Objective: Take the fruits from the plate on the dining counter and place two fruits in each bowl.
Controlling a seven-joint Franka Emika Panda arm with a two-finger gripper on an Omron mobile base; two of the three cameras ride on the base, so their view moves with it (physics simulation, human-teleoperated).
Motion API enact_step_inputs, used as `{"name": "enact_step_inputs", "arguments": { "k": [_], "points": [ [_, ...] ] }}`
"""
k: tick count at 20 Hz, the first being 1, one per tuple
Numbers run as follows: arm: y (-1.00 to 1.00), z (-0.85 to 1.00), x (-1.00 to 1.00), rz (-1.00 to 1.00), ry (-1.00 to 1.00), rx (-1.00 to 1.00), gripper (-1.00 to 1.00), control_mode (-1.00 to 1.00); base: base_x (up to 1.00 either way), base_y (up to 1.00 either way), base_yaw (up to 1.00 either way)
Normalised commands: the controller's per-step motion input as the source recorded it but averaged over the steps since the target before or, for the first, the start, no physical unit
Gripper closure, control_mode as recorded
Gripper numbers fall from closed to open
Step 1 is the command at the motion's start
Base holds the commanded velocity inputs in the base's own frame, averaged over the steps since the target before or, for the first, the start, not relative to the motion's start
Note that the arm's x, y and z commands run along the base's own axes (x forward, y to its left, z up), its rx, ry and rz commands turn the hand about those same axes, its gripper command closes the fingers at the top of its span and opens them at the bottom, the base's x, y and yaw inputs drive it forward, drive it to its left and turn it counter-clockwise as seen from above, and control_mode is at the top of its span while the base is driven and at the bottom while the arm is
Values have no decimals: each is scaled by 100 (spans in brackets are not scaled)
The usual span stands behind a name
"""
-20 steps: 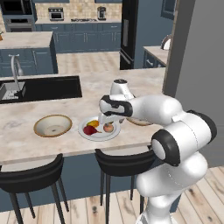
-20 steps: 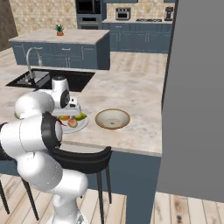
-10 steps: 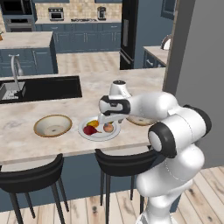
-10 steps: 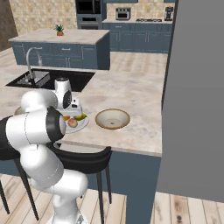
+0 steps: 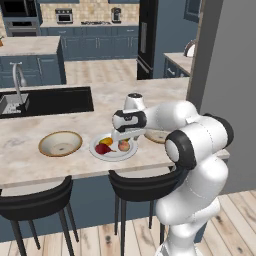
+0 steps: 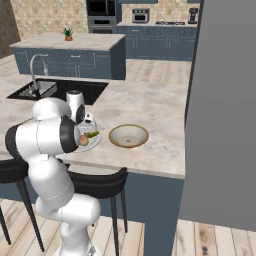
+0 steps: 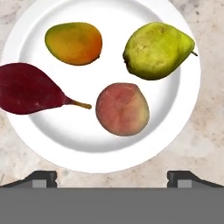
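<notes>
I have the tool (image 7: pixel 112 177) hanging just above the plate (image 7: pixel 39 144), looking straight down. Its two finger tips stand wide apart at the bottom of the hand view and there is nothing between them, so it holds no fruit.

Nearest the tips lies the pinkish peach (image 7: pixel 122 109), roughly between them and a little ahead. To one side of it is the dark red pear-shaped fruit (image 7: pixel 30 89), its stem pointing toward the peach without touching it. Beyond these sit the orange-yellow mango (image 7: pixel 73 43) and the yellow-green pear (image 7: pixel 157 44), near each other but apart. All four fruits are on the plate, none touching another.

From the left base view the plate rests on the bench (image 5: pixel 30 160) with one bowl (image 5: pixel 60 143) just beside it, its cream inside bare. The second bowl (image 6: pixel 128 135) lies on the other side of the plate, seen best from the right base view, and it too holds nothing.

So I judge the task not yet started in effect: four fruits remain to carry, two per bowl. The peach looks the likeliest first pick.
</notes>
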Motion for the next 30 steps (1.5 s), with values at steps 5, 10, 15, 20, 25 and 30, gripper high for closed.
{"name": "enact_step_inputs", "arguments": {
  "k": [5,10,15,20,25,30],
  "points": [
    [0,-25,30,0,0,0,-100,-100,0,0,0],
    [0,-36,25,0,1,0,-100,-100,0,0,0],
    [0,-22,27,0,0,0,-100,-100,0,0,0],
    [0,-20,6,0,1,0,-100,-100,0,0,0],
    [1,-15,0,0,4,0,-100,-100,0,0,0],
    [0,-25,0,0,3,0,-100,-100,0,0,0]
  ]
}}
